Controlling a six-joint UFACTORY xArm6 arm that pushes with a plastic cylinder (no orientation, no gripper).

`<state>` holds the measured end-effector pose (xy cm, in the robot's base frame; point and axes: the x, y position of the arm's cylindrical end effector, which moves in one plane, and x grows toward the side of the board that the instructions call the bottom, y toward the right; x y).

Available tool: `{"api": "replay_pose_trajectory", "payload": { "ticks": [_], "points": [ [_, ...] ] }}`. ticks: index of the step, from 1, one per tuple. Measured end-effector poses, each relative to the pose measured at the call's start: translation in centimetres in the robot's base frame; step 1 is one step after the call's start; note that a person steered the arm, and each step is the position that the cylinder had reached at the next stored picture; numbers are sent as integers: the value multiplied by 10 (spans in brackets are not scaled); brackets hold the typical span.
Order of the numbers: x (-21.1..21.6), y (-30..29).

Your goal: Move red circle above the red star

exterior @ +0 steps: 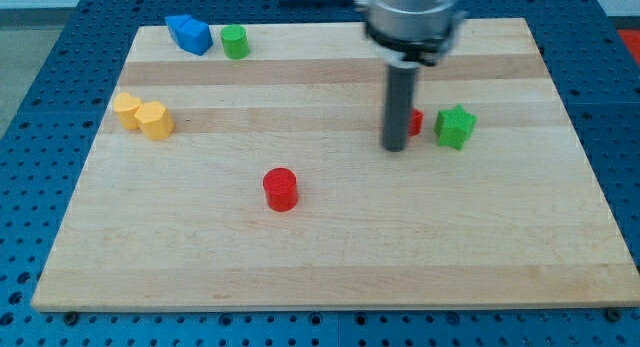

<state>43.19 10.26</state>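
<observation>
On the wooden worktop (330, 257) the red circle (281, 189) sits low and left of centre, well apart from my tip (395, 147). The tip stands just left of the red star (415, 121), mostly hidden behind the rod, a green star (455, 126) beside it. There's no pincer to see

The red circle (281, 189), a short red cylinder block, stands upright on its flat end, alone on bare wood a little left of the frame's centre, in the lower half. The red star block (415, 121) sits right of centre in the upper half, mostly hidden behind the dark rod, so only a red sliver shows and its shape cannot be made out.
</observation>
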Motion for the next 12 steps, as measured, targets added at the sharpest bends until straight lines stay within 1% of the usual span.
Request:
{"api": "replay_pose_trajectory", "payload": {
  "ticks": [1,2,3,4,5,6,7,8,9,10,11,12],
  "points": [
    [16,0],
    [92,-45],
    [124,-145],
    [128,-242],
    [104,-227],
    [103,-154],
    [90,-161],
    [107,-232],
    [92,-255],
    [67,-109],
    [41,-93],
    [103,-164]
  ]
}}
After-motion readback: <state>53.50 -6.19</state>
